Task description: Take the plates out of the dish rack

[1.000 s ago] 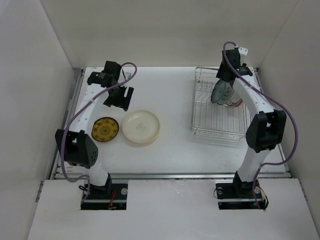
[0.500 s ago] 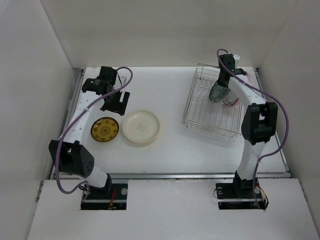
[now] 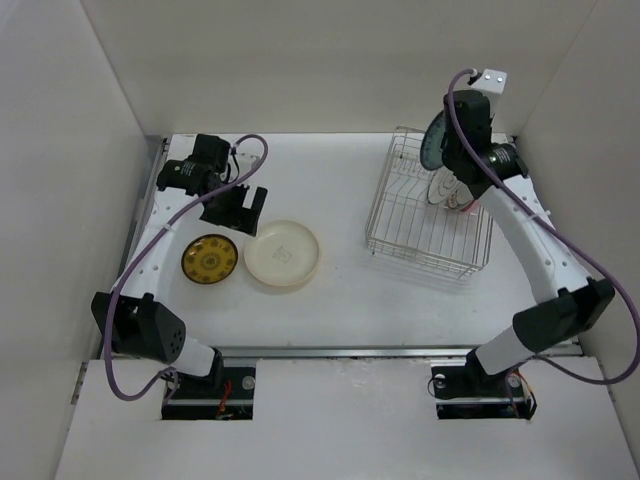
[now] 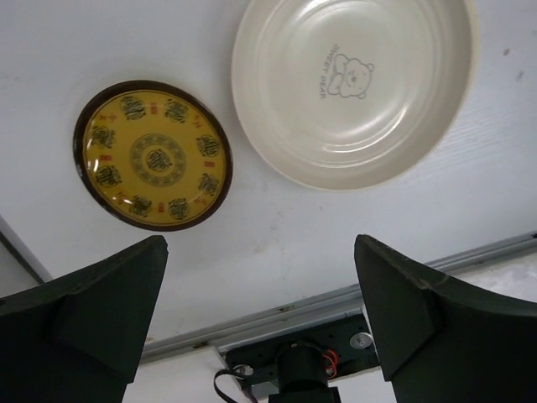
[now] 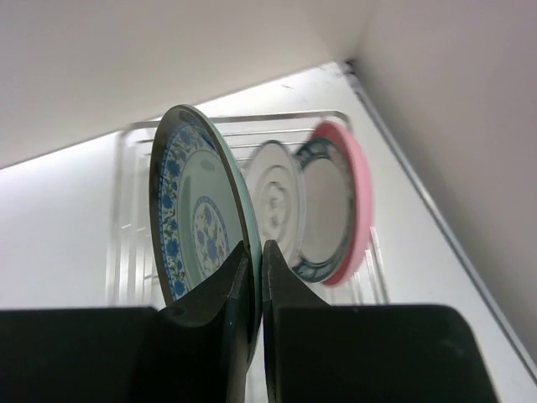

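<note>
My right gripper (image 3: 447, 150) (image 5: 256, 248) is shut on the rim of a teal plate with a blue pattern (image 3: 436, 140) (image 5: 197, 210), held upright above the far end of the dish rack (image 3: 415, 255) (image 5: 130, 218). A white plate with a dark patterned rim (image 5: 323, 210) and a pink plate (image 3: 463, 200) (image 5: 362, 185) stand upright in the rack. A cream-yellow plate (image 3: 283, 253) (image 4: 352, 88) and a small yellow patterned plate (image 3: 210, 259) (image 4: 153, 154) lie flat on the table. My left gripper (image 3: 235, 208) (image 4: 260, 248) hangs open just beyond them, holding nothing.
White walls close in the table on the left, back and right. The rack sits skewed near the right wall. A metal rail (image 3: 340, 350) runs along the near table edge, with both arm bases on the near side of it.
My right gripper has shut on the teal plate and lifted it up out of the rack, and the rack has slid and turned leftward. My left gripper has opened wider and drawn back slightly.
</note>
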Controlling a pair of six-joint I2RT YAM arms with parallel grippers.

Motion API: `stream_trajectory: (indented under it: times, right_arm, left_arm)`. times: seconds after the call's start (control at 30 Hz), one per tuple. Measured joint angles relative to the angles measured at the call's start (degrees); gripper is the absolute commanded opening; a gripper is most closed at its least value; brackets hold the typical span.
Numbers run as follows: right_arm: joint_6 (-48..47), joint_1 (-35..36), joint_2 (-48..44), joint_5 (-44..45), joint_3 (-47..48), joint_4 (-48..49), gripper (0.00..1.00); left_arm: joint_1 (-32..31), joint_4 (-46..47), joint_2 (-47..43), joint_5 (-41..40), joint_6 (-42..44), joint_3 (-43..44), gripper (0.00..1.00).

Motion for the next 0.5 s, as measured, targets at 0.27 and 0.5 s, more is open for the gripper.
stream_trajectory:
  times: [0.27,0.5]
  right_arm:
    - [-1.84,8.85,-11.17,-25.31,-20.52,13.09,0.0]
    - [0.15,16.55,-6.86,-51.65,-31.5,27.17,0.0]
  left_arm:
    - [0.02,-1.7,0.0,11.87,2.14,0.68,0.94]
    - [-1.77,-2.47,-0.02,18.08,3.34,1.9,0.94]
